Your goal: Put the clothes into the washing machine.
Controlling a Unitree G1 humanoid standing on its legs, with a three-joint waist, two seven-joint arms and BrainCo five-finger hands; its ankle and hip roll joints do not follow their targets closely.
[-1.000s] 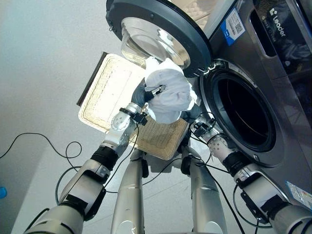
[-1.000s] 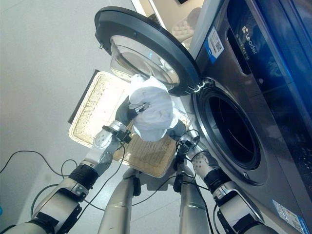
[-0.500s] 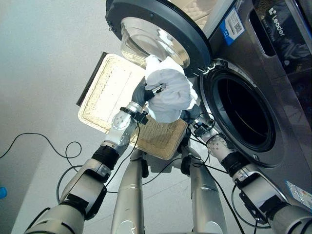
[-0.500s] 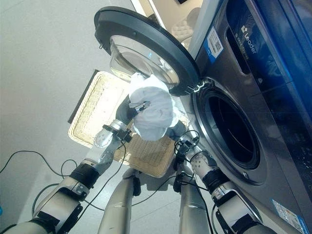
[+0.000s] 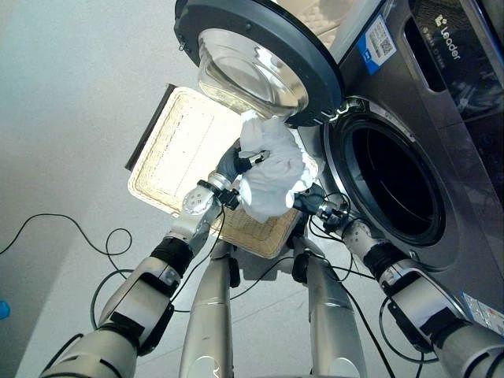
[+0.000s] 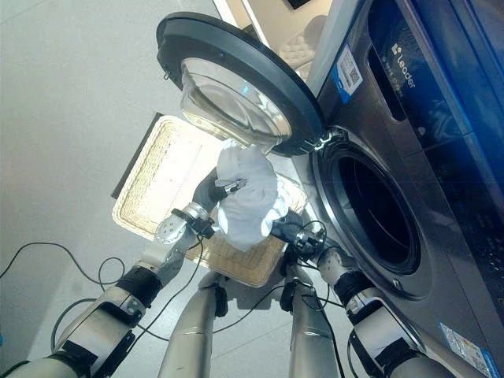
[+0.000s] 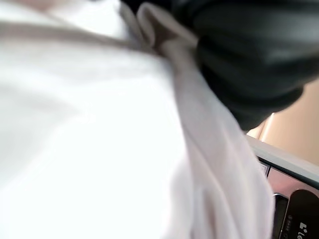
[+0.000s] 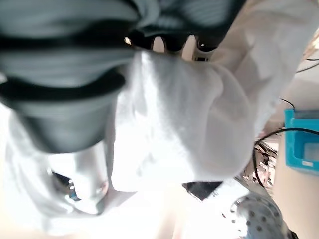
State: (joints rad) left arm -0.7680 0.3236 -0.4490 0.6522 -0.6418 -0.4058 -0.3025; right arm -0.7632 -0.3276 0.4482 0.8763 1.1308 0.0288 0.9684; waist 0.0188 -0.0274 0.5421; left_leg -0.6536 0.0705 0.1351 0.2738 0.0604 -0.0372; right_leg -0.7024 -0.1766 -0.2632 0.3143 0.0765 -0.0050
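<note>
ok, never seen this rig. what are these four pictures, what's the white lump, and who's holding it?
It is a humanoid robot with two silver arms. The two wide pictures come from a stereo camera on its head, looking down. The two close ones come from cameras on each wrist, so they are mostly white cloth. The white lump is a bundle of clothes, raised between both hands: the left hand has fingers curled into it, and the right hand presses in from the other side, its fingers hidden. Below lies a wicker basket on the floor. To the right stands a washing machine, its round door swung open and the drum opening dark.
</note>
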